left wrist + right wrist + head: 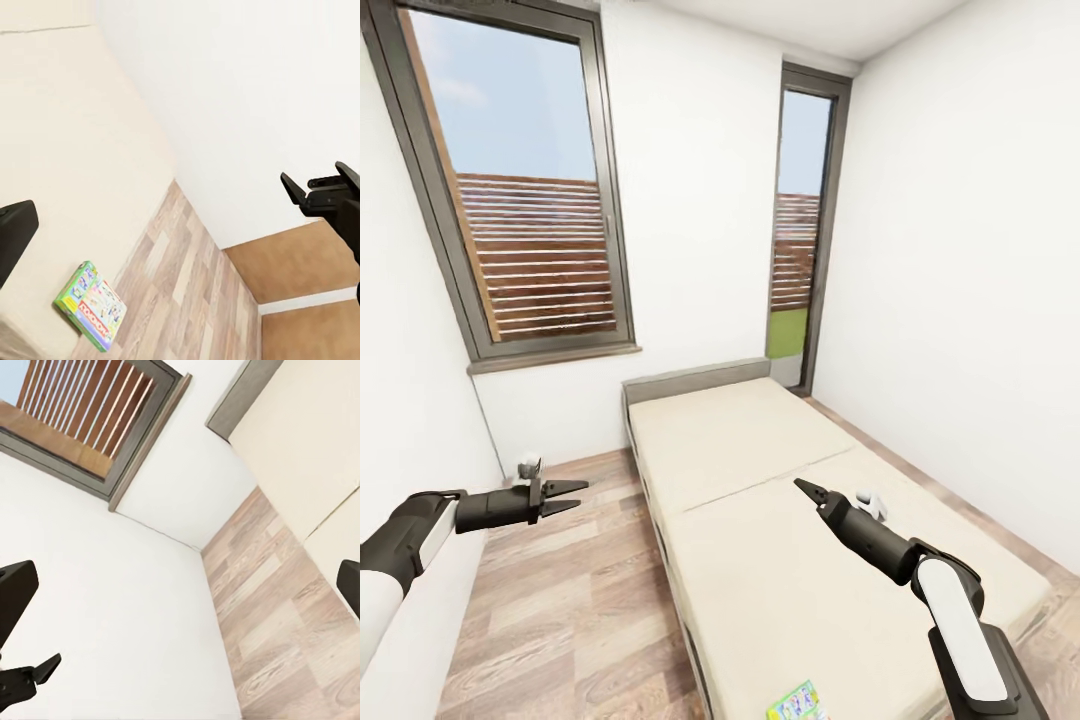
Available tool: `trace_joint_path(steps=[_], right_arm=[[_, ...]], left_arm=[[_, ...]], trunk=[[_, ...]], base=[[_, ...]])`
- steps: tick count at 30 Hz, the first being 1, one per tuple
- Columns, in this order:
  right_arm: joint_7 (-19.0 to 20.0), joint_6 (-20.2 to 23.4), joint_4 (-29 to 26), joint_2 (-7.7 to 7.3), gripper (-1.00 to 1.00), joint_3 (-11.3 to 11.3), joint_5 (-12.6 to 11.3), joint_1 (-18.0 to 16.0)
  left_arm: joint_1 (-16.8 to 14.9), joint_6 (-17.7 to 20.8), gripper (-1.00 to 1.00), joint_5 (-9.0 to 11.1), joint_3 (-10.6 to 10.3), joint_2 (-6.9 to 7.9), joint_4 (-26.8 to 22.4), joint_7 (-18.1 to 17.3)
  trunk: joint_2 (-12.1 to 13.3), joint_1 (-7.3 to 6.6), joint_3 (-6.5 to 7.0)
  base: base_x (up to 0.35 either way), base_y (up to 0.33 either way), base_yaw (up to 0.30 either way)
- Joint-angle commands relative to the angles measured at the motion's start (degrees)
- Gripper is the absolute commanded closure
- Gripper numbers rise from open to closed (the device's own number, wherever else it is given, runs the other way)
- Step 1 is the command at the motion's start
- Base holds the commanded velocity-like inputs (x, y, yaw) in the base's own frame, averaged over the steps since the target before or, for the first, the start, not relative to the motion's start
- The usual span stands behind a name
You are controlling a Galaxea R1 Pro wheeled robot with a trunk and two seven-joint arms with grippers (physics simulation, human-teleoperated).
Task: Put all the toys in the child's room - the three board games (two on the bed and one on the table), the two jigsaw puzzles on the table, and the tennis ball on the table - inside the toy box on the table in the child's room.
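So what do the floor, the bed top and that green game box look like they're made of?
Floor: wood planks or wood-look laminate, with visible grain and seams.
Bed: plain beige matte sheet, seemingly fabric, on a grey frame.
Board game: probably printed cardboard; flat box with a colourful cover and green edges.

Beige bed, board game at foot
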Motion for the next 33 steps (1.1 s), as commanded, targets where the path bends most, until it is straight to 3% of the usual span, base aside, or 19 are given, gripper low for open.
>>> trace_joint_path(steps=[1,16,33], right_arm=[[0.1,0.3,0.0,0.00,-1.00,-0.1,0.0,0.0],[0.1,0.3,0.0,0.00,-1.00,-0.1,0.0,0.0],[0.1,0.3,0.0,0.00,-1.00,-0.1,0.0,0.0]], left_arm=[[0.0,0.5,-1.00,0.1,0.0,-0.01,0.0,-0.1],[0.0,0.5,-1.00,0.1,-0.1,-0.01,0.0,-0.1],[0.0,0.5,-1.00,0.1,-0.1,-0.01,0.0,-0.1]], trunk=[[0.0,0.02,-0.02],[0.0,0.02,-0.02],[0.0,0.02,-0.02]], base=[[-0.001,-0.056,0.280],[-0.065,-0.172,0.286],[-0.158,-0.194,0.288]])
